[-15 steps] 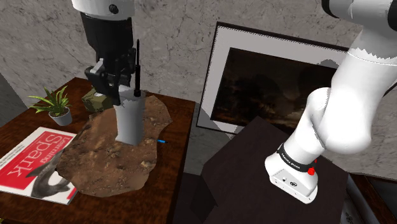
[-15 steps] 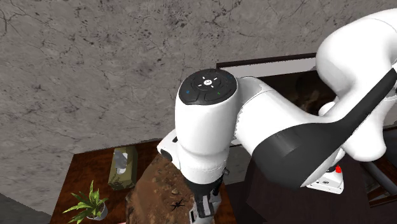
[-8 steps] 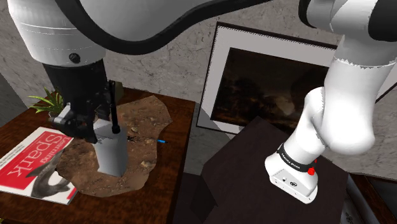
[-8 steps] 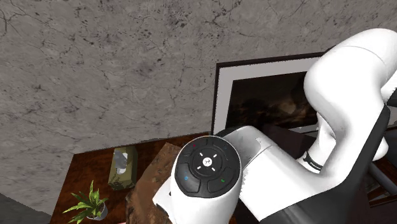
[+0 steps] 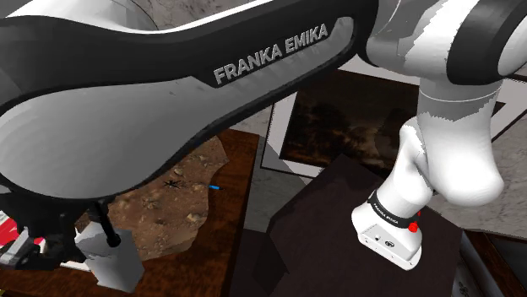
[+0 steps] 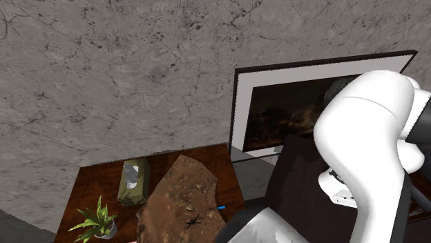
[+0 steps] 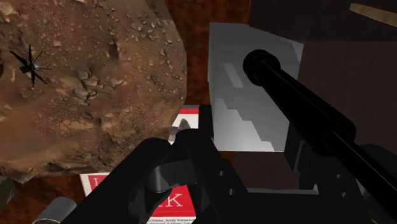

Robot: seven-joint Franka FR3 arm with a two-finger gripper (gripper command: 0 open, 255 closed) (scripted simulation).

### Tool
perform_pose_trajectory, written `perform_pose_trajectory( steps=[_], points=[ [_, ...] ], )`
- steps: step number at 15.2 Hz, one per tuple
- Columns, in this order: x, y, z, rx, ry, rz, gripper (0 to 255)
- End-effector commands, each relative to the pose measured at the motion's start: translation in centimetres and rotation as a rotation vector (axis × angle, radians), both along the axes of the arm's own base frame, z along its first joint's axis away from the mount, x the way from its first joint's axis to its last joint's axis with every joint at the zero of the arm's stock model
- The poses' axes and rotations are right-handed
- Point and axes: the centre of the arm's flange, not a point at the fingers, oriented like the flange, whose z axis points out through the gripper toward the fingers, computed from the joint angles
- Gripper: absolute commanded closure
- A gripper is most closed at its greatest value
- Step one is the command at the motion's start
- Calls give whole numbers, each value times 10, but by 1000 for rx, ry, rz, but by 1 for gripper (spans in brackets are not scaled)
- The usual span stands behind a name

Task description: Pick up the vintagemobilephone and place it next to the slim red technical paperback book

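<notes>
The vintage mobile phone (image 7: pixel 251 95) is a plain grey block with a long black antenna (image 7: pixel 299 108). My gripper (image 7: pixel 251 135) is shut on it, one black finger (image 7: pixel 205 137) pressed against its side. In the shoulder view the phone (image 5: pixel 118 268) hangs low at the lower left, with the gripper (image 5: pixel 89 249) clasping its upper part. Part of the red paperback book (image 7: pixel 172 194) shows just beneath the gripper, beside the mat's edge. A red sliver of the book (image 5: pixel 7 232) also shows at the shoulder view's left edge; the arm hides the rest.
A brown rocky mat (image 5: pixel 177 190) covers the middle of the dark wooden table (image 6: pixel 90 178). A tissue box (image 6: pixel 132 181) and a small potted plant (image 6: pixel 97 221) stand at the far side. A framed dark picture (image 6: pixel 304 103) leans on the wall. The stand (image 5: pixel 338 228) is at the right.
The arm has carried the phone from over the mat down toward the shoulder view's lower left, close to the red book. The arm's upper link now blocks much of that view.
</notes>
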Motion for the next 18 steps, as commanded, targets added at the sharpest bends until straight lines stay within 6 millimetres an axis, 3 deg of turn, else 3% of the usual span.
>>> perform_pose_trajectory(
  steps=[1, 12, 18],
  points=[
    [-2, 10, -12, 1, -1, -1, 255],
    [-2, 10, -70, 1, -1, -1, 255],
    [-2, 10, -73, 1, -1, -1, 255]
  ],
)
